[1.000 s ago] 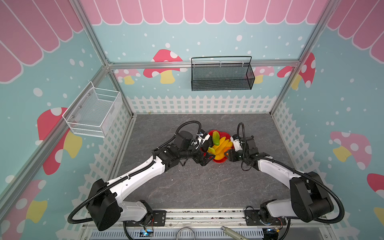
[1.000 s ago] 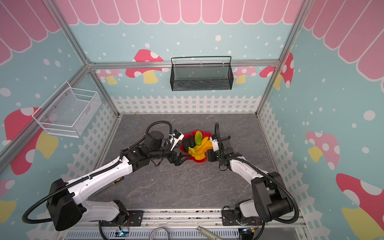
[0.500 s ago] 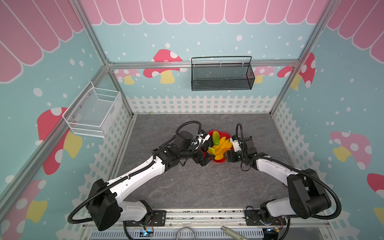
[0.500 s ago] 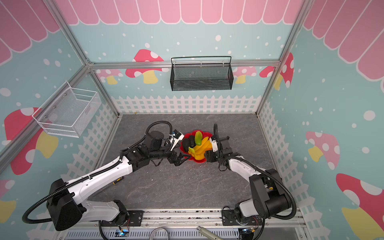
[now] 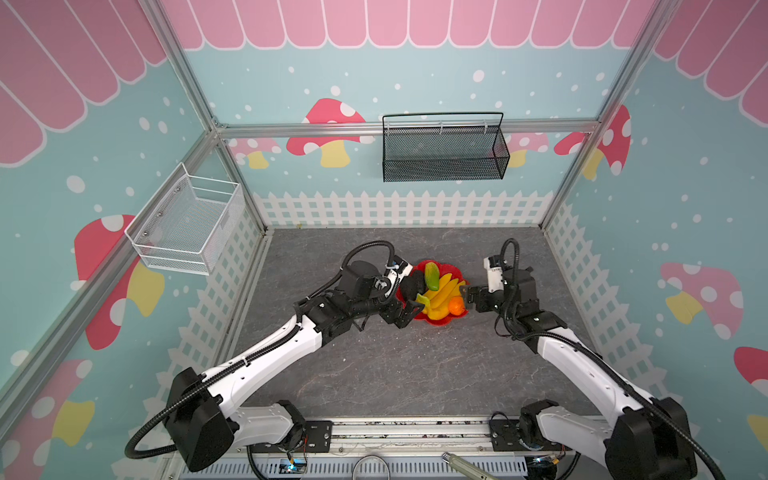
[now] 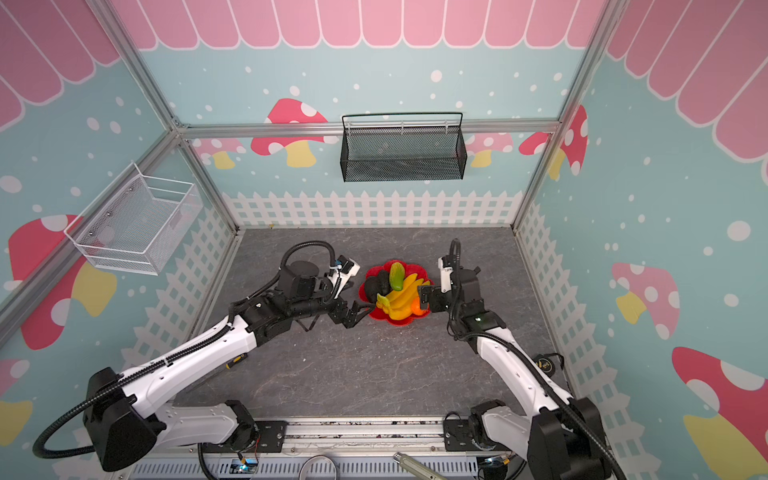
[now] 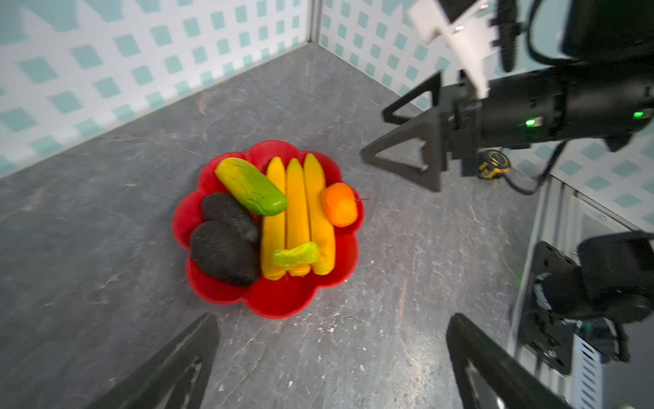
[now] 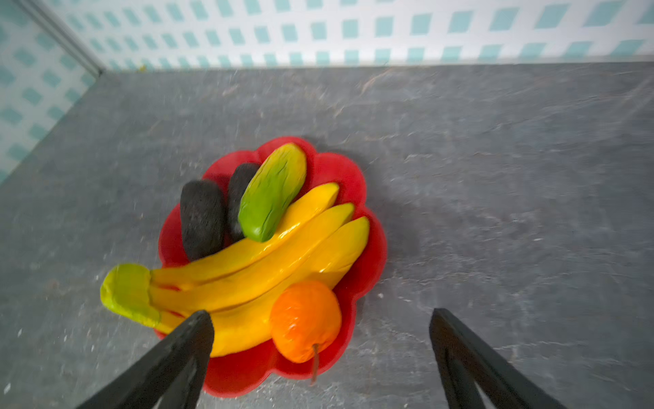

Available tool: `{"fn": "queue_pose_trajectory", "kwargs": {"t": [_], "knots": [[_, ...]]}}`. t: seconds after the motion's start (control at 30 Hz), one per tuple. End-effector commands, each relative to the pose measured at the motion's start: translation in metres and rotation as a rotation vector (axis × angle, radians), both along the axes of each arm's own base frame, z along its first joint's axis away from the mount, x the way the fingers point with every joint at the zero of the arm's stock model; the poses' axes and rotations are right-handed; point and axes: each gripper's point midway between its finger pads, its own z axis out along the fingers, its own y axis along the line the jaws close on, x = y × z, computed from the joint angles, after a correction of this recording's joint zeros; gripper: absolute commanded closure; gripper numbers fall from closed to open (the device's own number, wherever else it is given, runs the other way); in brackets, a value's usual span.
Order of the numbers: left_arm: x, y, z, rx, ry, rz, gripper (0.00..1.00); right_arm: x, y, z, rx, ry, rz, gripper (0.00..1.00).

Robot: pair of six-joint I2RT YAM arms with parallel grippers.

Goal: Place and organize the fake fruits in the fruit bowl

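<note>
Left pincer (image 5: 410,311), jaws wide and empty, sits at the near-left rim of the red fruit bowl (image 7: 283,301), mid-surface (image 5: 395,374). The bowl holds two dark avocados (image 7: 223,255), a yellow-green oblong fruit (image 7: 253,186), a banana bunch (image 7: 297,212) and an orange (image 7: 340,203) by the right rim. Right pincer (image 5: 466,297), likewise spread and empty, flanks the orange. It is probably best drawn straight away without brushing the orange.

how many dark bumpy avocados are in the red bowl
2. One avocado lies at the rim of the red bowl, beside the stem end of the banana bunch; the second avocado touches it, partly under the yellow-green fruit. None seems hidden.
</note>
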Motion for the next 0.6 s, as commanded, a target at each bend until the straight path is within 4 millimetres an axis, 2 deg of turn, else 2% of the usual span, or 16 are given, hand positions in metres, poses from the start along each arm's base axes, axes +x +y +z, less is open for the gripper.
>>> {"fn": "queue_pose_trajectory", "kwargs": {"t": [0.0, 0.07, 0.13, 0.2, 0.27, 0.4, 0.47, 0.53, 0.57], "knots": [[0.037, 0.055, 0.009, 0.029, -0.054, 0.279, 0.0, -0.006, -0.043, -0.022, 0.073, 0.061, -0.144, 0.02], [0.052, 0.102, 0.003, 0.001, 0.004, 0.514, 0.0, -0.012, -0.064, -0.043, 0.155, 0.103, -0.187, 0.02], [0.048, 0.132, -0.004, -0.037, 0.05, 0.657, 0.0, -0.02, -0.079, -0.058, 0.246, 0.121, -0.221, 0.02], [0.038, 0.16, -0.016, -0.052, 0.01, 0.775, 0.0, -0.028, -0.097, -0.071, 0.307, 0.104, -0.28, 0.02], [0.029, 0.203, -0.034, -0.005, -0.095, 0.959, 0.0, -0.032, -0.12, -0.074, 0.316, 0.057, -0.36, 0.02], [0.014, 0.268, -0.074, 0.173, -0.207, 1.213, 0.0, -0.036, -0.166, -0.064, 0.155, -0.067, -0.563, 0.02], [0.013, 0.292, -0.078, 0.208, -0.176, 1.309, 0.0, -0.047, -0.188, -0.059, 0.086, -0.16, -0.682, 0.02], [0.021, 0.293, -0.078, 0.233, -0.274, 1.291, 0.0, -0.065, -0.199, -0.053, 0.056, -0.304, -0.76, 0.02], [0.024, 0.294, -0.083, 0.221, -0.319, 1.285, 0.0, -0.07, -0.201, -0.045, 0.044, -0.371, -0.774, 0.02]]}}
